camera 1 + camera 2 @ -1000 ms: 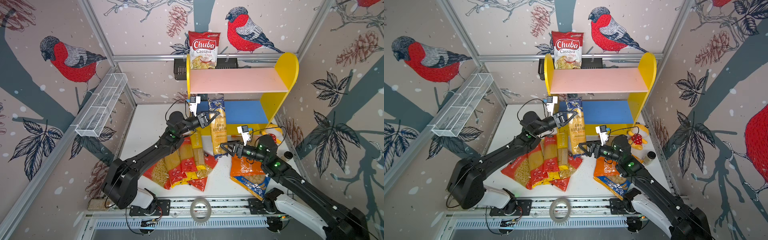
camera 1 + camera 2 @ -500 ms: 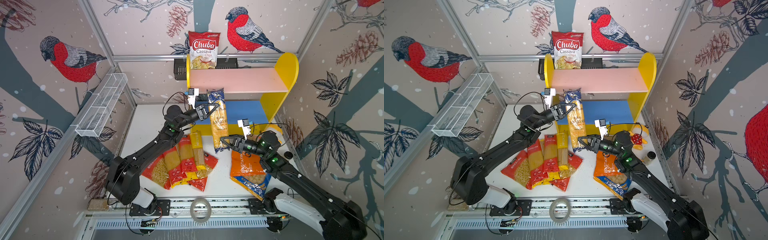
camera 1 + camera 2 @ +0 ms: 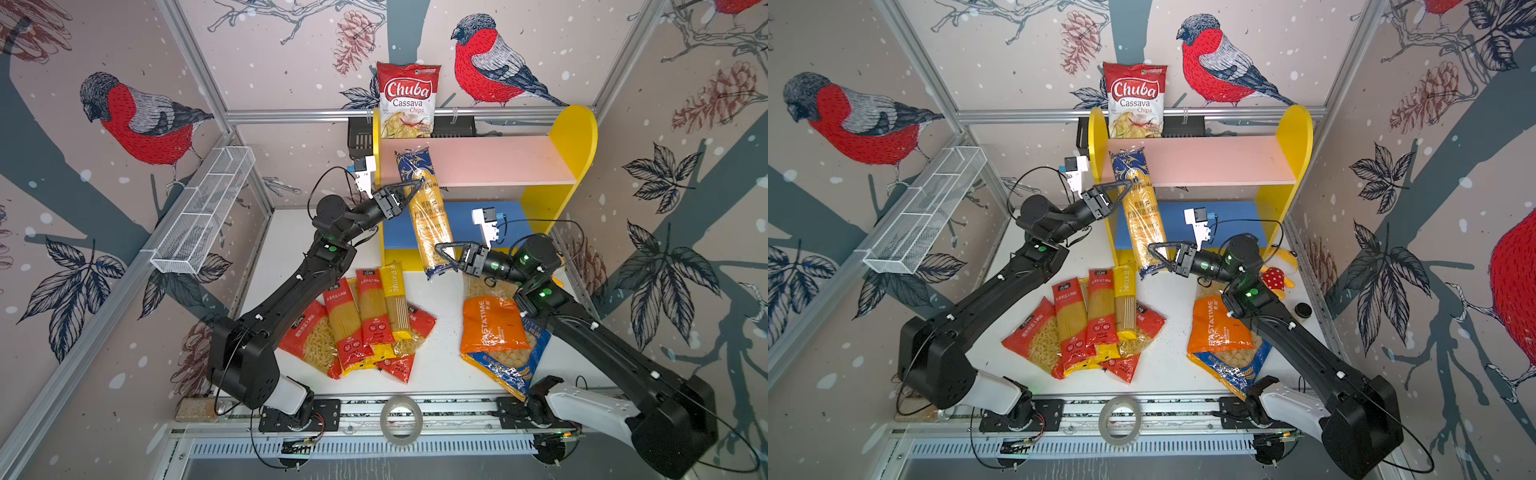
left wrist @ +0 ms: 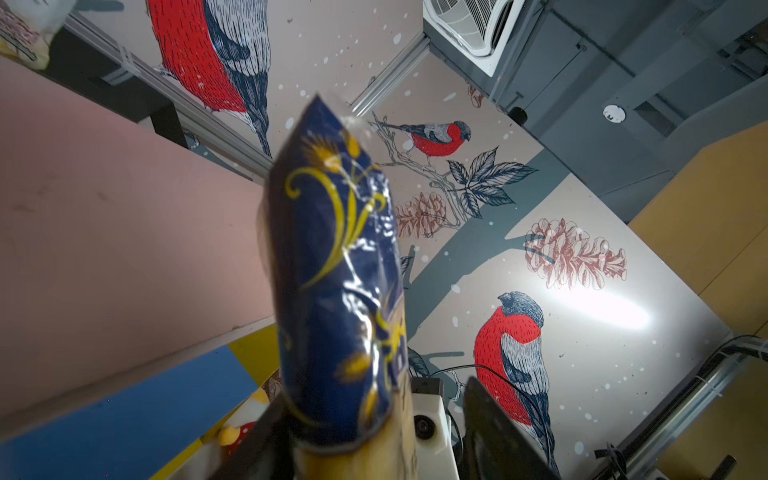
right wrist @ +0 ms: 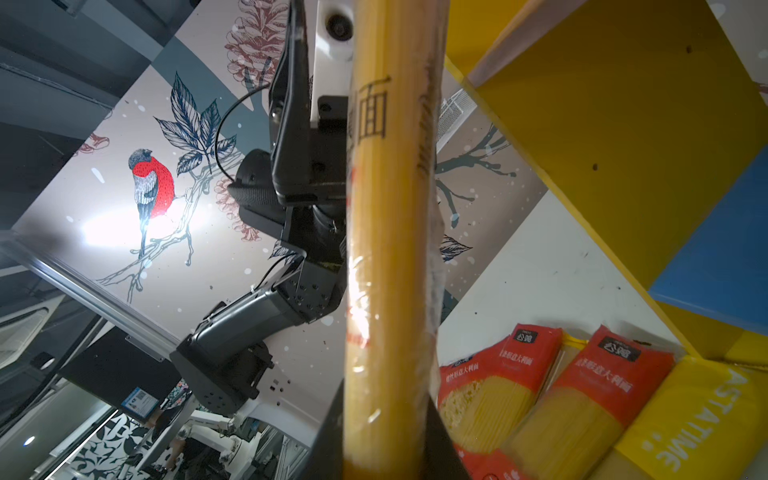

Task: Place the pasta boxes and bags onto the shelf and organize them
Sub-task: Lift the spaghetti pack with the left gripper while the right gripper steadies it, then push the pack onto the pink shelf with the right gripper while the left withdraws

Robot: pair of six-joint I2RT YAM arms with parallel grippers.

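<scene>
Spaghetti fills the blue pack [image 3: 428,216], which hangs steeply tilted in front of the shelf [image 3: 575,137] in both top views. Its top end overlaps the left front of the pink board [image 3: 498,162]; whether it touches the board I cannot tell. Its bottom end is clear of the table [image 3: 440,374], in front of the blue board [image 3: 511,224] and just beyond the yellow pack [image 3: 394,299].

The right gripper [image 3: 440,251] is clamped on the blue pack near its bottom end. The right wrist view shows both fingers [image 5: 328,440] pressed against the pack's sides. The left gripper [image 3: 417,186] sits at the pack's upper part with its jaws apart. In the left wrist view one finger [image 4: 257,449] lies against the pack, while the other finger [image 4: 494,436] stands off with a gap.

The other pasta lies on the table. Left of the middle, two red packs [image 3: 345,324] and the yellow pack lie side by side on red bags [image 3: 305,336] of short pasta. To the right, under the right arm, an orange bag [image 3: 492,328] overlaps a blue-yellow bag [image 3: 507,365]. A chips bag [image 3: 407,102] stands upright behind the shelf's top. A plush toy [image 3: 1277,278] lies beside the right arm in a top view.
</scene>
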